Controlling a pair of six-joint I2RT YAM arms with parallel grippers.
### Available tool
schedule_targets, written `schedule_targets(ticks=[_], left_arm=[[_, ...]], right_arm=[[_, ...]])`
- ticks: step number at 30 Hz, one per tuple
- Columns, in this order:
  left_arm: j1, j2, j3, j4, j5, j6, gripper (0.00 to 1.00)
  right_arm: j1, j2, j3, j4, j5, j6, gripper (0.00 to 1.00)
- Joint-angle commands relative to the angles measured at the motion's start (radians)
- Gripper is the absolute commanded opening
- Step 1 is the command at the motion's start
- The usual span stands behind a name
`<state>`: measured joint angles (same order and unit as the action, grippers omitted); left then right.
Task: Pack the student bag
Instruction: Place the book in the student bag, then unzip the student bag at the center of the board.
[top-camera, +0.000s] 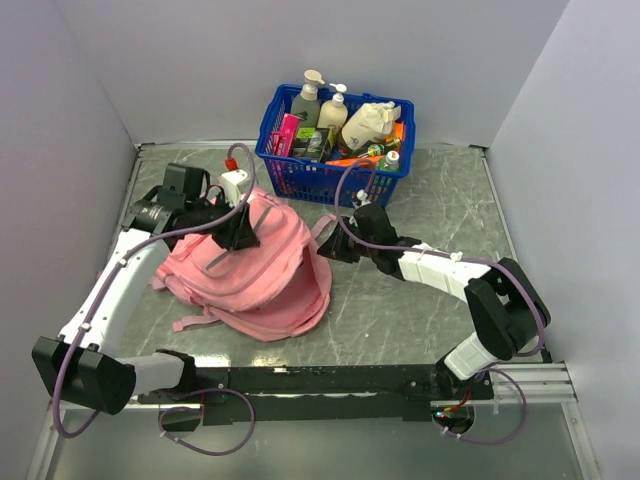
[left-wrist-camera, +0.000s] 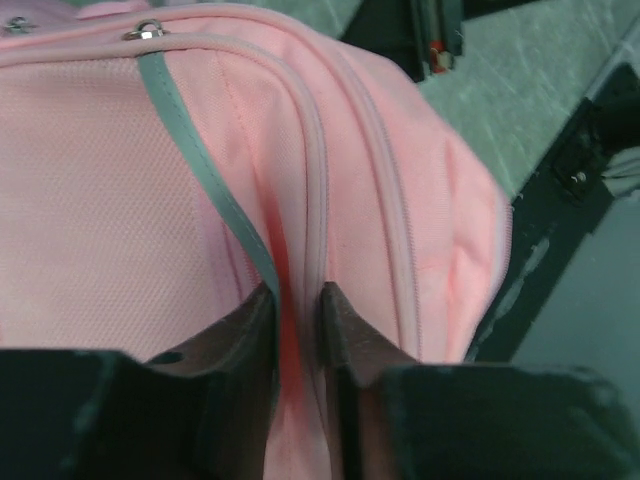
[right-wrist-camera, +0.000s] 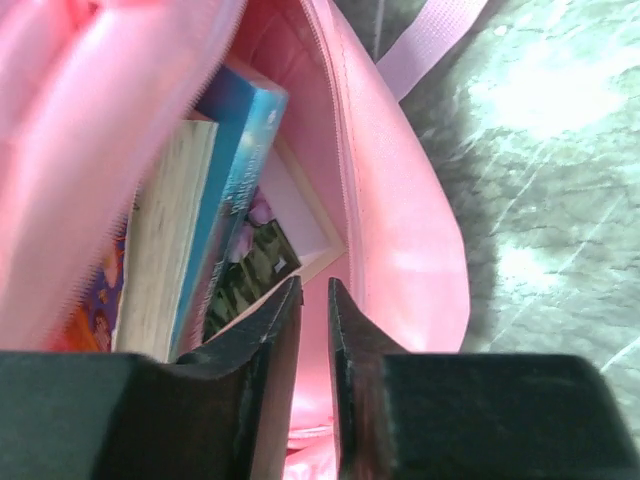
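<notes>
The student bag (top-camera: 262, 272), a soft pink backpack, lies flat on the grey table. My left gripper (top-camera: 240, 232) sits on its upper side. In the left wrist view its jaws (left-wrist-camera: 298, 300) stand narrowly apart, with a raised fold of the bag's pink fabric (left-wrist-camera: 100, 180) and zip seam between them. My right gripper (top-camera: 335, 250) is at the bag's right end. In the right wrist view it (right-wrist-camera: 314, 290) is narrowly open at the mouth of the bag (right-wrist-camera: 410, 230), with pink lining showing through the gap. Books (right-wrist-camera: 170, 230) stand inside the bag.
A blue plastic basket (top-camera: 290, 175) of bottles and packets stands at the back, just behind the bag and the right arm. Grey walls close in the left, back and right. A pink strap (right-wrist-camera: 430, 40) trails onto the table by the bag's mouth.
</notes>
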<state>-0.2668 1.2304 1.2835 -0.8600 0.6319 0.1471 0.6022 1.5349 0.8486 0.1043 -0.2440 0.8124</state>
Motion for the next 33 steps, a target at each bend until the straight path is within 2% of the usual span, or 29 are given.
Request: schedule_targets(ticks=[1, 4, 6, 7, 8, 9, 10, 11, 14, 16, 17, 19, 21, 22, 24, 25, 26, 29, 33], left_arm=[[-0.015, 0.004, -0.027, -0.078, 0.210, 0.139, 0.37], [-0.023, 0.032, -0.055, -0.151, 0.224, 0.213, 0.45], [-0.023, 0.032, -0.061, -0.146, 0.233, 0.217, 0.47], [-0.023, 0.026, -0.056, -0.140, 0.241, 0.216, 0.51], [-0.023, 0.021, -0.052, -0.137, 0.256, 0.215, 0.54], [-0.025, 0.020, -0.043, -0.136, 0.259, 0.212, 0.59], [-0.029, 0.018, -0.036, -0.139, 0.258, 0.212, 0.68], [-0.031, 0.020, -0.027, -0.145, 0.250, 0.221, 0.69], [-0.028, 0.017, 0.008, -0.169, 0.230, 0.218, 0.69], [-0.006, -0.009, 0.027, -0.146, 0.242, 0.209, 0.68], [0.000, -0.019, 0.027, -0.130, 0.245, 0.178, 0.66], [0.020, -0.029, 0.037, -0.113, 0.227, 0.167, 0.65], [0.032, -0.017, 0.051, -0.129, 0.227, 0.195, 0.65], [0.047, -0.009, 0.059, -0.158, 0.233, 0.209, 0.67], [0.072, 0.012, 0.095, -0.207, 0.250, 0.273, 0.69], [0.083, 0.018, 0.111, -0.229, 0.267, 0.326, 0.70], [0.096, 0.026, 0.147, -0.297, 0.275, 0.363, 0.70], [0.178, 0.060, 0.239, -0.454, 0.307, 0.534, 0.71], [0.348, 0.118, 0.271, -0.436, 0.226, 0.540, 0.67]], right_arm=[[0.013, 0.002, -0.029, 0.047, 0.031, -0.039, 0.34], [0.025, 0.005, -0.058, 0.066, 0.025, -0.044, 0.40], [0.045, 0.011, -0.062, 0.063, 0.029, -0.051, 0.47], [0.051, 0.028, -0.048, 0.051, 0.038, -0.064, 0.56], [0.056, 0.037, -0.037, 0.025, 0.041, -0.070, 0.60], [0.062, 0.054, -0.019, 0.011, 0.043, -0.073, 0.64], [0.064, 0.054, -0.016, 0.003, 0.051, -0.074, 0.67], [0.065, 0.051, -0.016, -0.018, 0.061, -0.078, 0.68], [0.064, -0.034, -0.049, -0.054, 0.132, -0.102, 0.78], [0.065, -0.152, -0.101, -0.080, 0.156, -0.131, 0.79], [0.068, -0.198, -0.126, -0.084, 0.181, -0.136, 0.77], [0.077, -0.346, -0.201, -0.100, 0.202, -0.128, 0.65], [0.105, -0.448, -0.227, -0.176, 0.232, -0.128, 0.64], [0.169, -0.469, -0.223, -0.208, 0.241, -0.134, 0.66], [0.220, -0.496, -0.215, -0.270, 0.261, -0.125, 0.71], [0.266, -0.502, -0.221, -0.278, 0.247, -0.108, 0.89], [0.284, -0.509, -0.244, -0.269, 0.218, -0.101, 1.00], [0.391, -0.516, -0.252, -0.252, 0.195, -0.146, 1.00], [0.495, -0.455, -0.226, -0.275, 0.264, -0.234, 1.00]])
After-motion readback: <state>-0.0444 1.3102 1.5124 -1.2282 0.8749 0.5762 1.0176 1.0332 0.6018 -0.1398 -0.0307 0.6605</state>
